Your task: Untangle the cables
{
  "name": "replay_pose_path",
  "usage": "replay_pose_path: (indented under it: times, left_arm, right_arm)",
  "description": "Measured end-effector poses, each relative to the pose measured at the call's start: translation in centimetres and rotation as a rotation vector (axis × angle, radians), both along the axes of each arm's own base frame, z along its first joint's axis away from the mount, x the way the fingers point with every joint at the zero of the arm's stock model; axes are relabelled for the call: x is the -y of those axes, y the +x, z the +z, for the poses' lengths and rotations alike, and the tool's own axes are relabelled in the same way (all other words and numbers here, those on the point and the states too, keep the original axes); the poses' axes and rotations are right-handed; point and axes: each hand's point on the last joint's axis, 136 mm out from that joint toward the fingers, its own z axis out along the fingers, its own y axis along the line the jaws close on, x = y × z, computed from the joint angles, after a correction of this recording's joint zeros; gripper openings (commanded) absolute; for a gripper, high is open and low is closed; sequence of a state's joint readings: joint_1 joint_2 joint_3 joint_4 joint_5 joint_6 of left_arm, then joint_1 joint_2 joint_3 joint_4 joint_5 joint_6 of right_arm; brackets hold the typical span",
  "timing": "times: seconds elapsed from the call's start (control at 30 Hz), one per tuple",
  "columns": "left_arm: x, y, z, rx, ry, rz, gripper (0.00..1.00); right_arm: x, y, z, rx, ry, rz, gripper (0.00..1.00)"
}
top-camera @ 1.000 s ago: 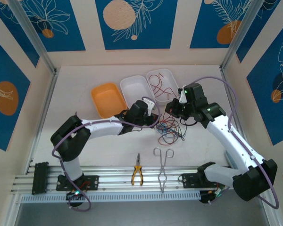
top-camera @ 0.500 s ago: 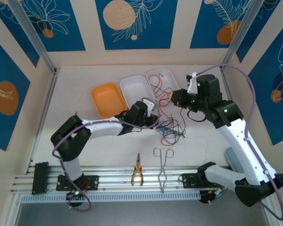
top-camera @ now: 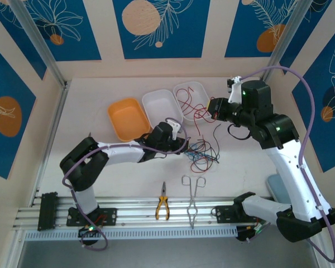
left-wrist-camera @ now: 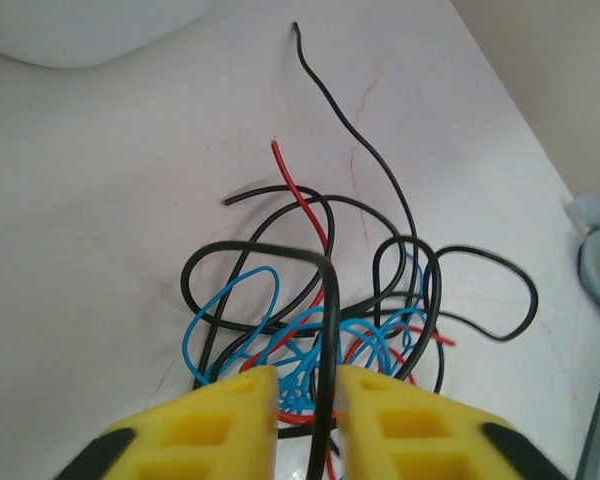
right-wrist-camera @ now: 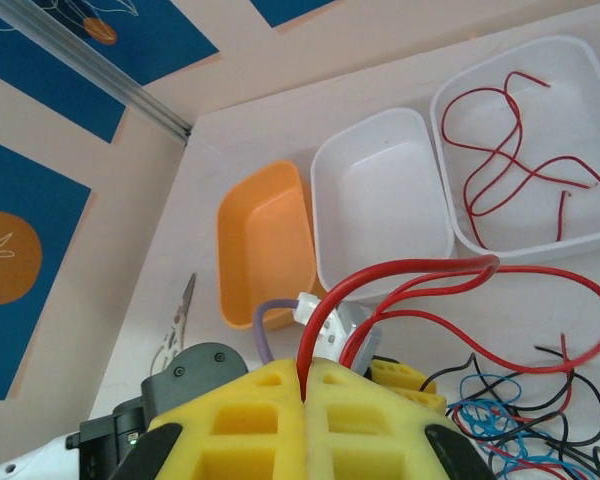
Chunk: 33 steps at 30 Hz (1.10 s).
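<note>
The cables lie as a tangle (top-camera: pixel 201 152) of black, blue and red strands on the table's middle. My left gripper (top-camera: pixel 185 146) is low at the tangle's left edge. Its yellow fingers (left-wrist-camera: pixel 230 405) stand slightly apart, open, with a black cable (left-wrist-camera: pixel 329 320) running loose between them. My right gripper (top-camera: pixel 213 108) is raised beside the far white tray and is shut on a red cable (right-wrist-camera: pixel 410 268). That red cable (top-camera: pixel 203 127) droops from it down toward the tangle. Blue loops (left-wrist-camera: pixel 230 320) sit just ahead of the left fingers.
Three trays stand at the back: an orange one (top-camera: pixel 127 118), an empty white one (top-camera: pixel 162 106), and a white one (top-camera: pixel 198 89) holding red cables (right-wrist-camera: pixel 500 150). Yellow-handled pliers (top-camera: pixel 162 207) and metal tongs (top-camera: pixel 193 196) lie near the front rail.
My right gripper has risen and moved back and to the right, drawing the red cable out of the tangle. My left gripper's jaws have parted a little around the black cable.
</note>
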<state>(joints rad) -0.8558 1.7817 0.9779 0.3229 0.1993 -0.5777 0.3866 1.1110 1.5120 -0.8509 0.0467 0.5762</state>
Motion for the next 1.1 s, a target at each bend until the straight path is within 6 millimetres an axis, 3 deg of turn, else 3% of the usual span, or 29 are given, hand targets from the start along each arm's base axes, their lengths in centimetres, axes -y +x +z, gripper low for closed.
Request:
replay_pose_path:
  times: [0.13,0.37,0.5,0.77,0.93,1.1]
  left_arm:
    - [-0.4,-0.2,0.8,0.001,-0.029,0.006,0.54]
    - [-1.0,-0.4,6.4,0.137,-0.132,-0.006,0.80]
    - [-1.0,-0.2,9.0,0.255,-0.195,-0.016,0.80]
    - [0.0,0.8,11.9,0.472,-0.341,-0.021,0.73]
    - [1.0,1.7,12.3,0.519,-0.393,-0.016,0.73]
    - [1.7,2.4,14.6,0.568,-0.445,-0.005,0.67]
  right_arm:
    - [0.1,0.5,-0.7,-0.025,-0.011,-0.009,0.00]
    - [0.2,0.7,-0.9,-0.036,-0.006,-0.011,0.00]
    - [-0.2,0.8,-0.4,-0.036,0.037,-0.009,0.00]
    - [-2.0,0.8,0.7,-0.043,0.181,0.028,0.00]
    - [-2.7,0.5,1.8,-0.030,0.232,0.053,0.00]
    - [-3.4,-0.1,2.3,-0.022,0.260,0.083,0.00]
